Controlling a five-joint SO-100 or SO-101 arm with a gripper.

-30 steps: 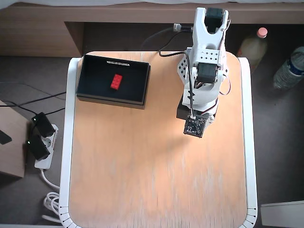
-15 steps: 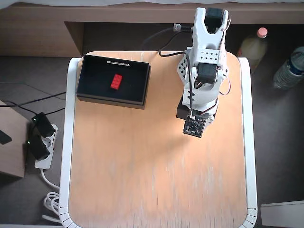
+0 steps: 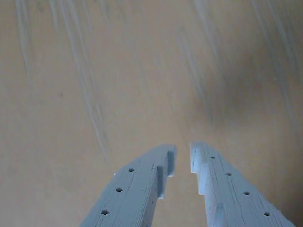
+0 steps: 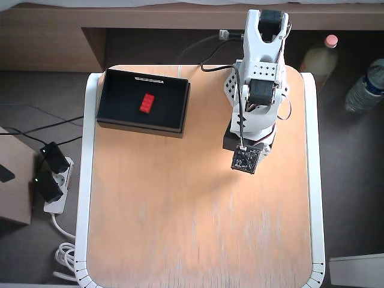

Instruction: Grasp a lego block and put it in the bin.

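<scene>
In the overhead view the red lego block lies inside the black bin at the table's far left corner. The white arm is folded over its base at the far right of the table, well apart from the bin. Its wrist camera board hides the gripper from above. In the wrist view my gripper hangs over bare wooden tabletop, its pale fingers shut to a narrow slit with nothing between them. Neither the block nor the bin appears in that view.
The wooden table has a white rim. Two bottles stand on the floor to the right. A power strip with plugs and cables lies on the floor at the left.
</scene>
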